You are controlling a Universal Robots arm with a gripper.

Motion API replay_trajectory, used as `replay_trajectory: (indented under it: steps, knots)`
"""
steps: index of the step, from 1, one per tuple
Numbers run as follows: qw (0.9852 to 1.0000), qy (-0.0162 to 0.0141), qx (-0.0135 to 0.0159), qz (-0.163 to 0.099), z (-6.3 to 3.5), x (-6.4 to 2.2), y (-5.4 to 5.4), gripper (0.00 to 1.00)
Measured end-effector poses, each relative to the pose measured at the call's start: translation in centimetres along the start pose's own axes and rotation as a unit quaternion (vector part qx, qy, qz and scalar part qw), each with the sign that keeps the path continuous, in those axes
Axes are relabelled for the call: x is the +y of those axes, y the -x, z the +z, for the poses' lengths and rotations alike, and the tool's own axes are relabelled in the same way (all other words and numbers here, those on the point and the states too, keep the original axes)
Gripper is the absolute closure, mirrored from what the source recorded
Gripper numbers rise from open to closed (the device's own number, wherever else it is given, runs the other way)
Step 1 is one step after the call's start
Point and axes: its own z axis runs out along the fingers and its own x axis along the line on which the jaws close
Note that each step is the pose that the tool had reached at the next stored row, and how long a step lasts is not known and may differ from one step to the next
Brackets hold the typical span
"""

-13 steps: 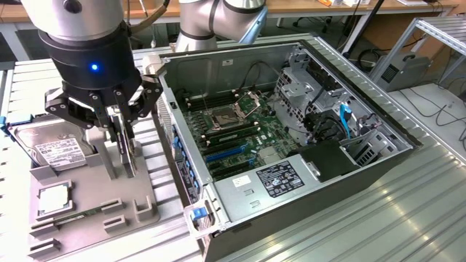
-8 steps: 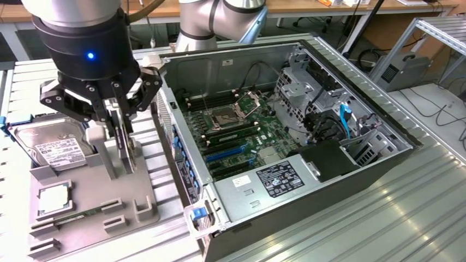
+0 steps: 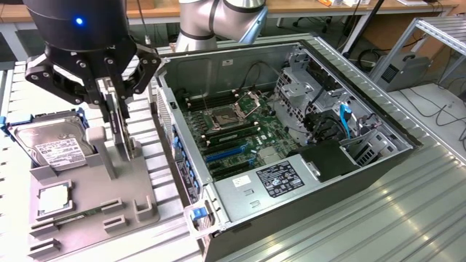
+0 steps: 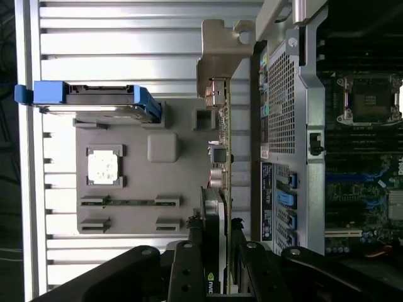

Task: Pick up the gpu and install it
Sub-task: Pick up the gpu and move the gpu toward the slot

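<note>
The gpu [image 3: 122, 131] is a slim dark card standing on edge over the grey parts holder [image 3: 138, 191], to the exterior view's left of the open computer case [image 3: 291, 71]. My gripper [image 3: 113, 103] grips the card's upper edge, its black fingers [image 3: 100, 91] pressed against both flat faces. In the wrist view the gpu [image 4: 217, 189] appears edge-on, its silver end bracket [image 4: 220, 56] at the far end, and my gripper [image 4: 214, 267] is shut on it. Whether the card's lower edge still touches the holder is unclear. The motherboard's blue expansion slots [image 3: 226, 154] lie uncovered inside the case.
On the holder sit a silver hard drive [image 3: 51, 146] in a blue caddy, a CPU [image 3: 54, 199] and a green RAM stick [image 4: 129, 202]. The case wall [image 4: 283, 126] stands close beside the card. Drive cages and cables [image 3: 342, 120] crowd the case's far side.
</note>
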Motion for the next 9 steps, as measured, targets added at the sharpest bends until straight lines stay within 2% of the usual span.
replay_trajectory:
  steps: [5, 9]
  knots:
    - [1.0000, 0.0000, -0.0002, 0.000, -0.90, 0.04, 0.02, 0.73]
    - [1.0000, 0.0000, -0.0003, 0.001, -1.10, 0.05, 0.03, 0.73]
